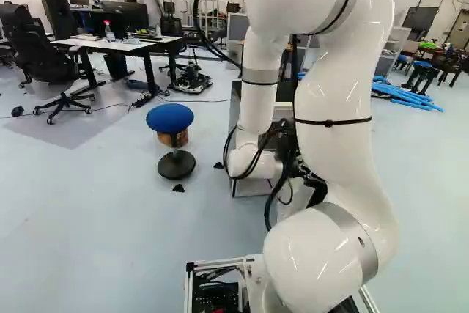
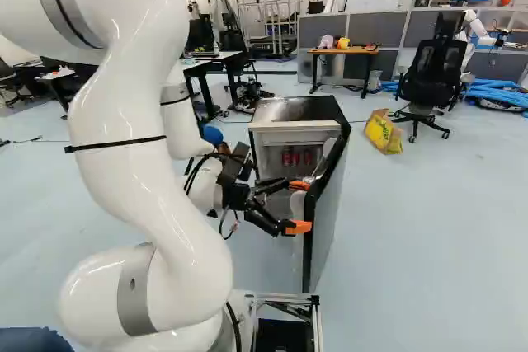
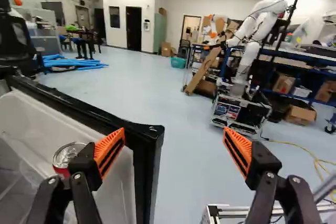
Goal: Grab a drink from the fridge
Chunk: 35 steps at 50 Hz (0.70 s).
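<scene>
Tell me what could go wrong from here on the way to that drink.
The gripper is open, with the end of the door showing between its fingers, so closing now might pinch the door instead of a drink.

The finger on the door's inner side is near the can in the door; moving further that way could knock it.

Pulling back sideways could drag the door along, perhaps swinging it towards the cans inside the fridge.
</scene>
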### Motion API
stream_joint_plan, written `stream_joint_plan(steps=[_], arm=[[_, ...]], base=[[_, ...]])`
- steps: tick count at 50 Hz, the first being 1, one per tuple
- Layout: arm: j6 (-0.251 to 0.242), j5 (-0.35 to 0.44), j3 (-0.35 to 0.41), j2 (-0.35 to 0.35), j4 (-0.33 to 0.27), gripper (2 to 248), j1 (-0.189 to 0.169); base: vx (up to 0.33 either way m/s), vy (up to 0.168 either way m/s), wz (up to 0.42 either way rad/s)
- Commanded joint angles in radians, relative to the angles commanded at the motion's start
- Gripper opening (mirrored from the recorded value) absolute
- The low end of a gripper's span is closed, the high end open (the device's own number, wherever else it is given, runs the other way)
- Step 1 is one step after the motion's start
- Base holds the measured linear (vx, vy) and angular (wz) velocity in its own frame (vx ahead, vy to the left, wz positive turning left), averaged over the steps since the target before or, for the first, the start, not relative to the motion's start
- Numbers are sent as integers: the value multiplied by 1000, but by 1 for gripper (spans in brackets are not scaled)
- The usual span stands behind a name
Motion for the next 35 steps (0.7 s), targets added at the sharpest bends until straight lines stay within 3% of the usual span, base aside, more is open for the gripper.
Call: stream_joint_plan(steps=[35], arm=[[0,-30,-149,-16,23,247,-237]], base=[[0,0,0]])
